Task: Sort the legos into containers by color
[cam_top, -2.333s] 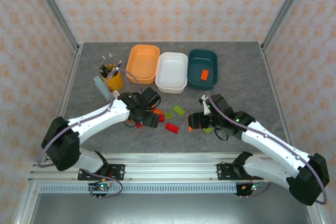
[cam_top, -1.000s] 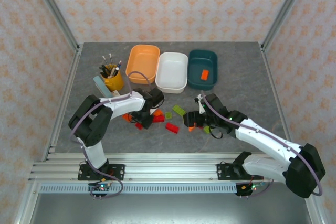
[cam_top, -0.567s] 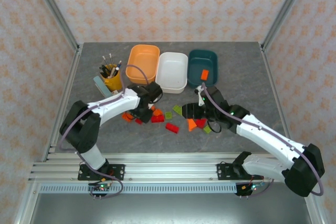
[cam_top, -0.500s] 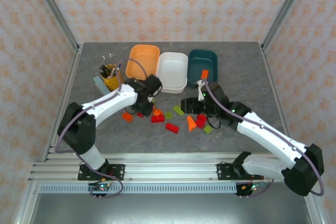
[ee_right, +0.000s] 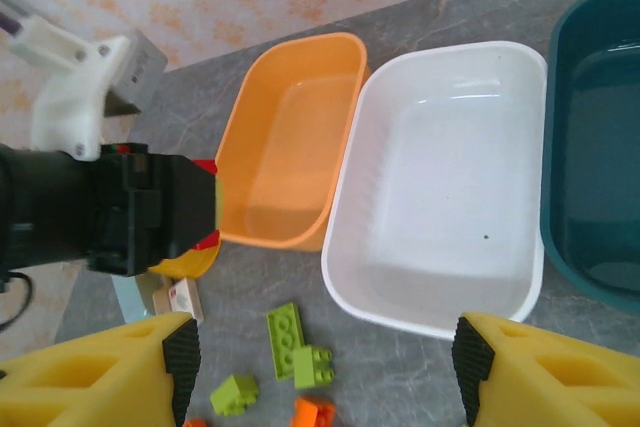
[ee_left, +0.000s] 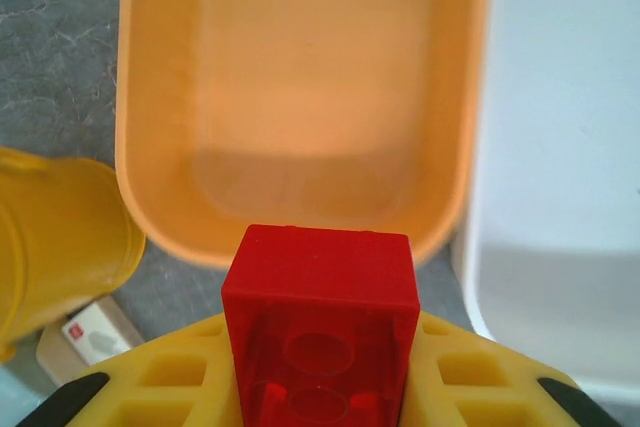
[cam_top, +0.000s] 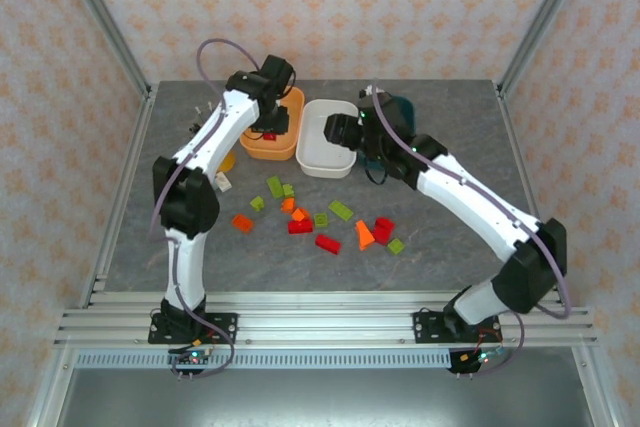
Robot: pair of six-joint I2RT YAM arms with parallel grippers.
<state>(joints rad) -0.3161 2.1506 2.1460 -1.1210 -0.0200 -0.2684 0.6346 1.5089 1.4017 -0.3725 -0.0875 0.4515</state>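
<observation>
Grey, stone-veined desk (cam_top: pixel 450 247), closed in by walls (cam_top: pixel 330 7) papered in a pale orange flower print, with slanting metal posts (cam_top: pixel 100 17) at the corners. At the far middle of the desk, a glossy white tub (cam_top: pixel 322 155) with rounded corners. Just beside its left side, an orange tub (cam_top: pixel 262 150) of like shape; just beside its right side, a dark teal tub (ee_right: pixel 600 117). Further left, past the orange tub, a yellow cup (ee_left: pixel 60 237).

Scattered on the desk in front of the white tub, loose legos (cam_top: pixel 328 243): red, lime green and orange.

Left of the white tub, over the orange tub's near rim: left end effector (ee_left: pixel 320 387), clenched on a squarish red brick (ee_left: pixel 320 287). Above the white tub: right end effector (ee_right: pixel 320 367), fingers spread wide, grasping nothing.
</observation>
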